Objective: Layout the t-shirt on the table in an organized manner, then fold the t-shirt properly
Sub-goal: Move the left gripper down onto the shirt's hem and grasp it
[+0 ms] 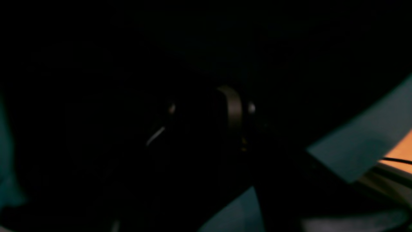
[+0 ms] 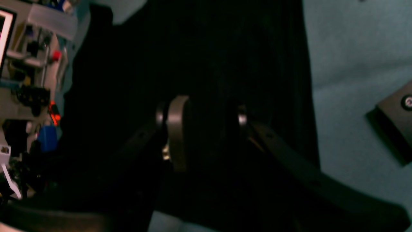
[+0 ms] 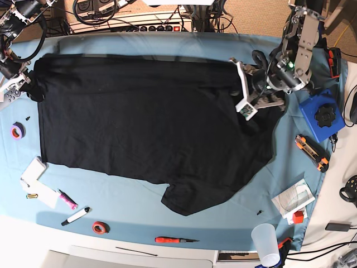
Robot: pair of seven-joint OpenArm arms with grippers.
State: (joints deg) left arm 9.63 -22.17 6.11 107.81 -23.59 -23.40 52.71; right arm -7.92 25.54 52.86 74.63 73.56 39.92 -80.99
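Observation:
The black t-shirt (image 3: 145,123) lies spread wide on the light blue table (image 3: 139,195), and no print or label shows. One sleeve sticks out toward the front (image 3: 189,201). My right gripper (image 3: 27,86) is at the shirt's left corner. In the right wrist view it (image 2: 209,119) is part open above black fabric (image 2: 209,48) over the table cloth (image 2: 354,48). My left gripper (image 3: 248,92) is at the shirt's far right corner. In the left wrist view it (image 1: 210,108) is part open above dark cloth (image 1: 206,48) on the table (image 1: 360,141). The shirt's back edge runs straight between the two grippers.
A purple tape roll (image 3: 17,131), a white box (image 3: 33,170), markers (image 3: 75,216), a red tape roll (image 3: 100,227) and a red screwdriver (image 3: 173,240) lie at the front left. A cup (image 3: 266,237), a blue box (image 3: 321,114) and an orange cutter (image 3: 312,152) are at the right.

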